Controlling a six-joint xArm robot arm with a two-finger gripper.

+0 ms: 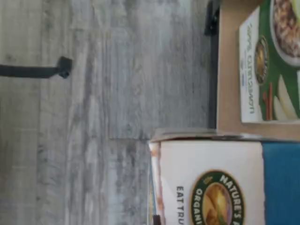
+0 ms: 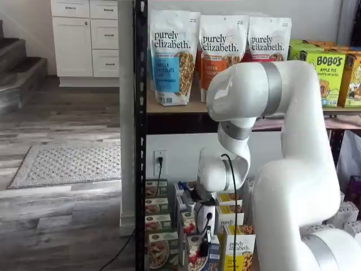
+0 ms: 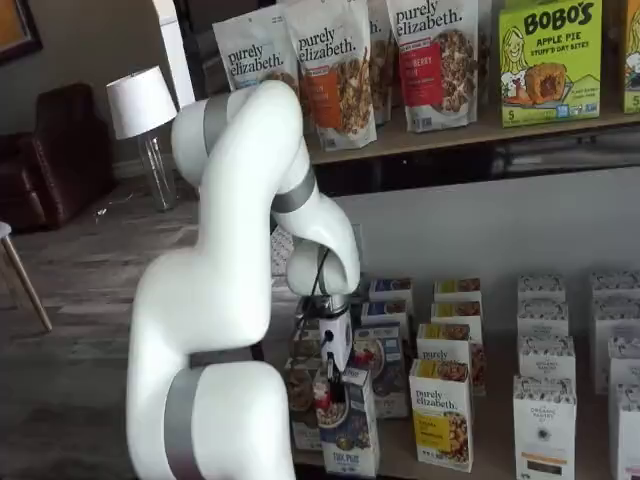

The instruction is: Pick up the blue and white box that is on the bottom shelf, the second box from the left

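The blue and white box (image 3: pixel 347 432) stands upright at the front of the bottom shelf (image 3: pixel 396 456), a cereal bowl picture on its dark blue front. It also shows in a shelf view (image 2: pixel 198 255). My gripper (image 3: pixel 332 384) comes down on its top edge, black fingers closed on the carton; the same grip appears in a shelf view (image 2: pixel 206 244). In the wrist view the box (image 1: pixel 220 183) fills the near part of the picture, white with a round green logo and a blue band. Whether the box is off the board I cannot tell.
A green carton (image 1: pixel 272 61) with a bowl picture stands beside the box, also seen in a shelf view (image 2: pixel 161 249). On the other side is a yellow-and-white carton (image 3: pixel 442 415). White cartons (image 3: pixel 545 420) stand further right. A black post (image 2: pixel 140 141) edges the rack.
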